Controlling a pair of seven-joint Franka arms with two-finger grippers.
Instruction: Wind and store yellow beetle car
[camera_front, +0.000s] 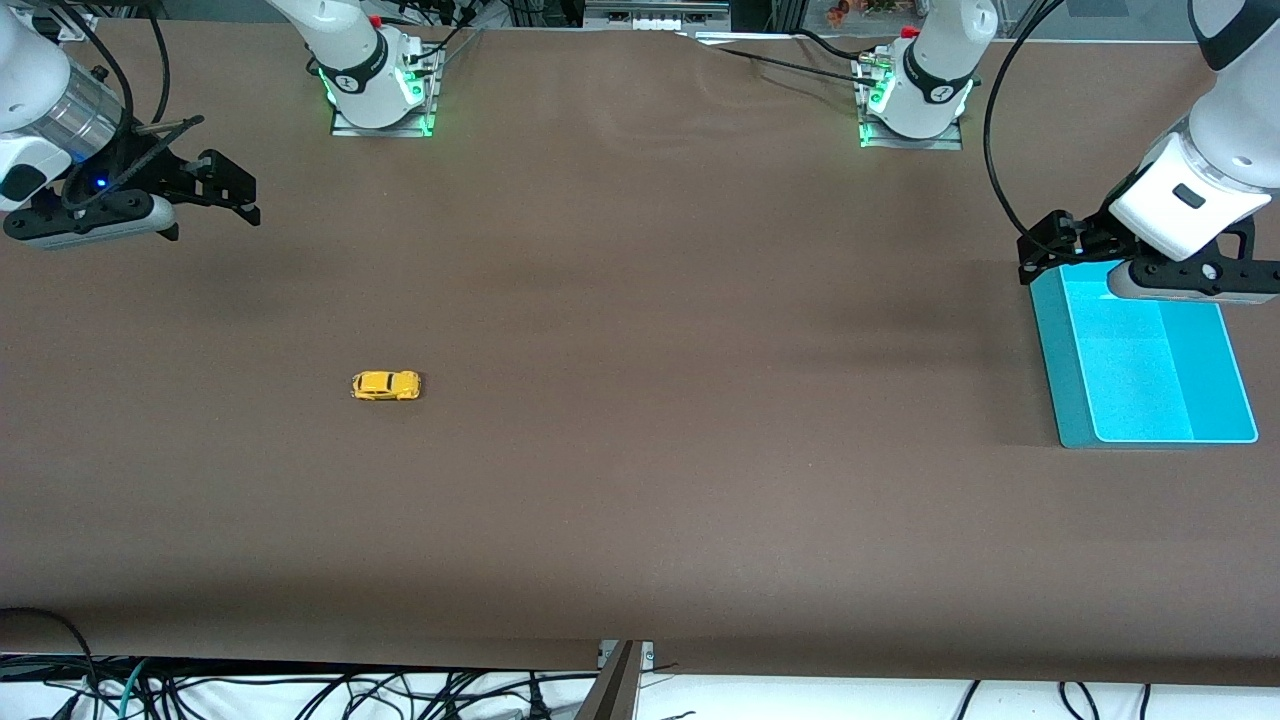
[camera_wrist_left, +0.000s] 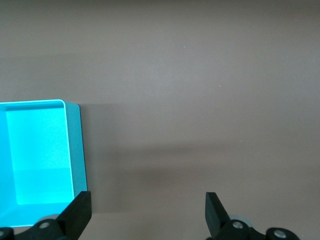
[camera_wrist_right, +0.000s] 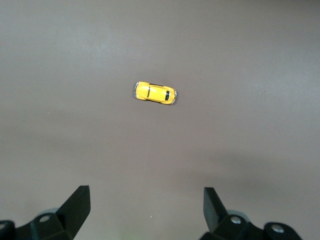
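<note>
The yellow beetle car sits on the brown table, toward the right arm's end. It also shows in the right wrist view, lying clear of the fingers. My right gripper hangs open and empty in the air at the right arm's end of the table; the wrist view shows its jaws wide apart over bare table. My left gripper is open and empty, up over the corner of the cyan tray that is farther from the front camera. In the left wrist view its jaws stand apart beside the tray's wall.
The cyan tray holds nothing that I can see. The two arm bases stand along the table edge farthest from the front camera. Cables hang below the table edge nearest that camera.
</note>
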